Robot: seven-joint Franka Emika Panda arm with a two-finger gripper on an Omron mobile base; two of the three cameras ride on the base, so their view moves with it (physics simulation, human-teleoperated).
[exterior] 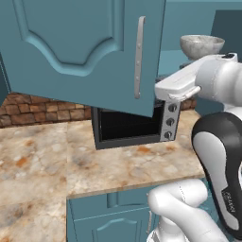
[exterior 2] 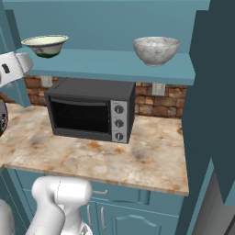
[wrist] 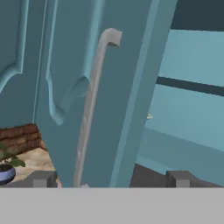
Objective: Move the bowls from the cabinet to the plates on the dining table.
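Note:
The cabinet stands open, and its left door (exterior: 80, 47) has swung out toward me. On the teal shelf (exterior 2: 110, 64) a pale yellow-green bowl (exterior 2: 45, 45) sits at the left and a grey-white marbled bowl (exterior 2: 156, 49) at the right. The marbled bowl (exterior: 202, 46) also peeks out past the door edge. My gripper (wrist: 111, 179) is open at the left door's edge, its fingertips (wrist: 43, 178) wide apart on either side of the lower end of the silver bar handle (wrist: 89, 109), holding nothing. The plates and the dining table are out of view.
A black toaster oven (exterior 2: 89, 110) stands on the marbled counter (exterior 2: 151, 156) under the shelf, against a brick wall. The cabinet's right door (exterior 2: 215, 92) hangs open at the right. A potted plant (wrist: 5, 168) sits on the counter beyond the left door.

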